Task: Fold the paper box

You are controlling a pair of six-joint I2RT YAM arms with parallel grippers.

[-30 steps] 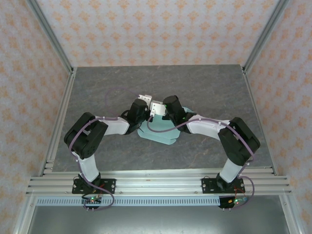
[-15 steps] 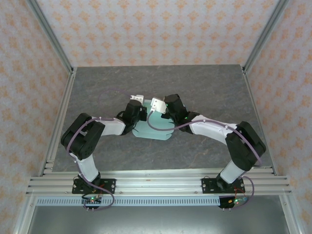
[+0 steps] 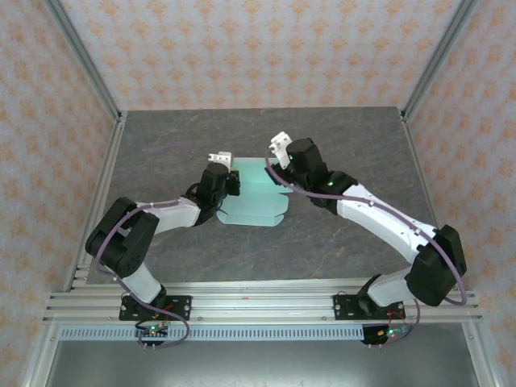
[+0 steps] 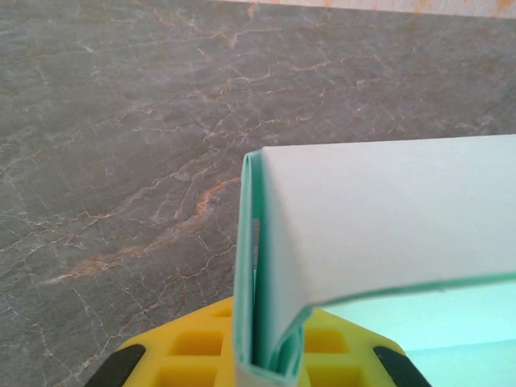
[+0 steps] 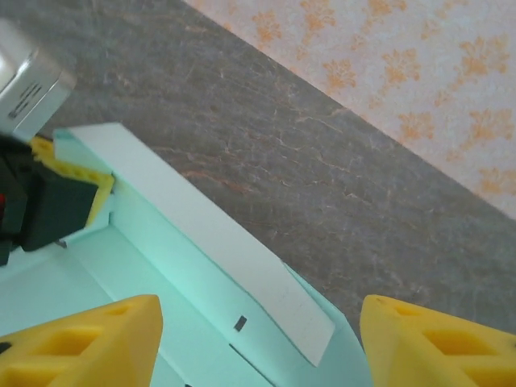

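The paper box [image 3: 254,197] is a pale mint sheet lying on the grey table between the two arms, with its far flap folded up. My left gripper [image 3: 233,179] is shut on the left end of that doubled flap. In the left wrist view, the card edge [image 4: 258,266] stands pinched between the yellow fingers [image 4: 193,343] of my left gripper [image 4: 263,359]. My right gripper [image 3: 273,167] hovers over the sheet's far right corner. In the right wrist view, my right gripper [image 5: 258,343] is open, its yellow fingertips [image 5: 89,343] wide apart above the raised flap [image 5: 205,230] and touching nothing.
The grey stone-patterned table [image 3: 355,145] is bounded by aluminium rails on the left [image 3: 101,201], right and near sides, with patterned walls behind. My left gripper's black and yellow finger [image 5: 56,201] shows at the left of the right wrist view.
My right gripper has opened, let go of the sheet and pulled away toward the far right. The left arm has slid the sheet a little farther back and kept its grip.
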